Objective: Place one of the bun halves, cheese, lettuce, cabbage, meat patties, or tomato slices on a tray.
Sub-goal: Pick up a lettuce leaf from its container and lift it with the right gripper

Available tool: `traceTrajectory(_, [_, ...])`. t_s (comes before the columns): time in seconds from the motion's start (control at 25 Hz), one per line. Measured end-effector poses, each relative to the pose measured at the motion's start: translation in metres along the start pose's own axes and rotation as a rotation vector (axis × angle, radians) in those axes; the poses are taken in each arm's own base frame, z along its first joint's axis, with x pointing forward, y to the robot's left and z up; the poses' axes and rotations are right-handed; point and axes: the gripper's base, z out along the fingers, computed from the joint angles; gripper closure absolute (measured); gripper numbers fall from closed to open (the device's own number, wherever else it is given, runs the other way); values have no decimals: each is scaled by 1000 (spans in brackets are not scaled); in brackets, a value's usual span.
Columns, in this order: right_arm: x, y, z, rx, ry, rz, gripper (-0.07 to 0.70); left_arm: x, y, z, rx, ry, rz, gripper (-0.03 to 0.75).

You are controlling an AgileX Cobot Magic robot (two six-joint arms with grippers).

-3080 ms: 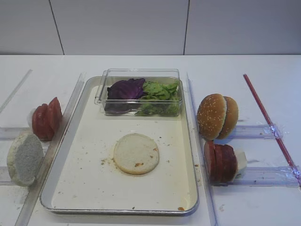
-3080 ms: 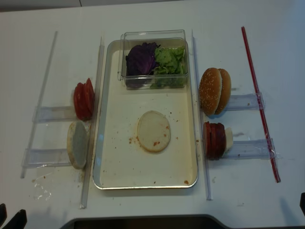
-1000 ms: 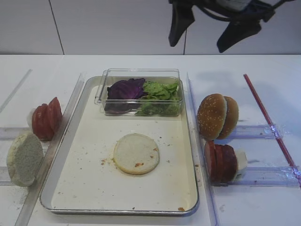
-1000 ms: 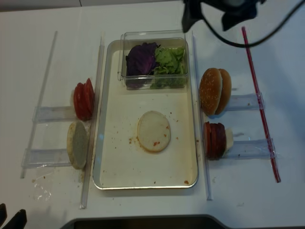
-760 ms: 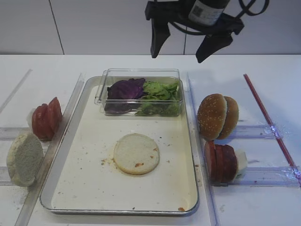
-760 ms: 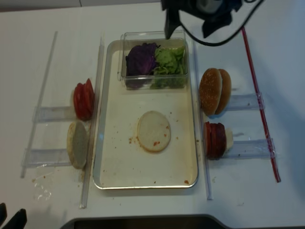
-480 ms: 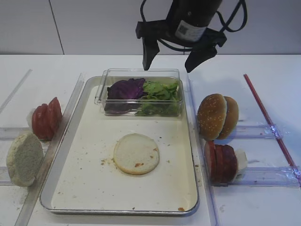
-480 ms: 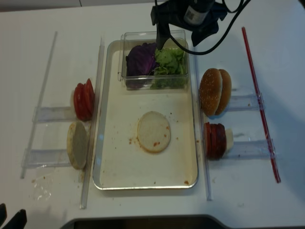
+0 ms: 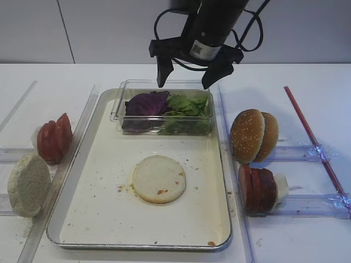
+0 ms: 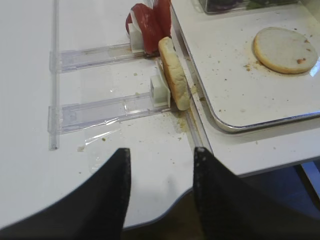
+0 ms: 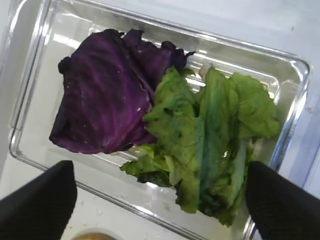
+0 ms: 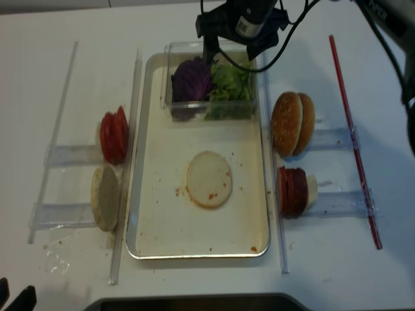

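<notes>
My right gripper (image 9: pixel 188 78) hangs spread wide, the lettuce (image 11: pixel 210 135) directly beneath it in the box (image 11: pixel 165 40). It looks limp, light, and tearable; I'd pinch the thick bunched middle, not a frilly edge.

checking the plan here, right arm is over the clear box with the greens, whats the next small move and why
Probably straight down into the clear box, toward the lettuce. The right gripper hangs above the box with its jaws open and empty, the lettuce lies between them in the wrist view, and the tray holds only one bun half.
</notes>
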Motion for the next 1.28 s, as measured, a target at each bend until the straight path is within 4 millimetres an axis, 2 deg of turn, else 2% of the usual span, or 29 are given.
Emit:
traceTrajectory(0.48, [2,-10,40,21,68,-59,-58,0,0,0,0,0,0,430])
traceTrajectory(0.64, [3,-13,46,37,80,-74,-9,0,0,0,0,0,0,431])
traceTrajectory(0.84, [3,-16,51,66,91,-89,97,0,0,0,0,0,0,431])
traceTrajectory(1.2, [7,-20,67,62,130,-78,128,0,0,0,0,0,0,430])
traceTrajectory(1.28, [7,-20,68,62,137,-79,155,0,0,0,0,0,0,431])
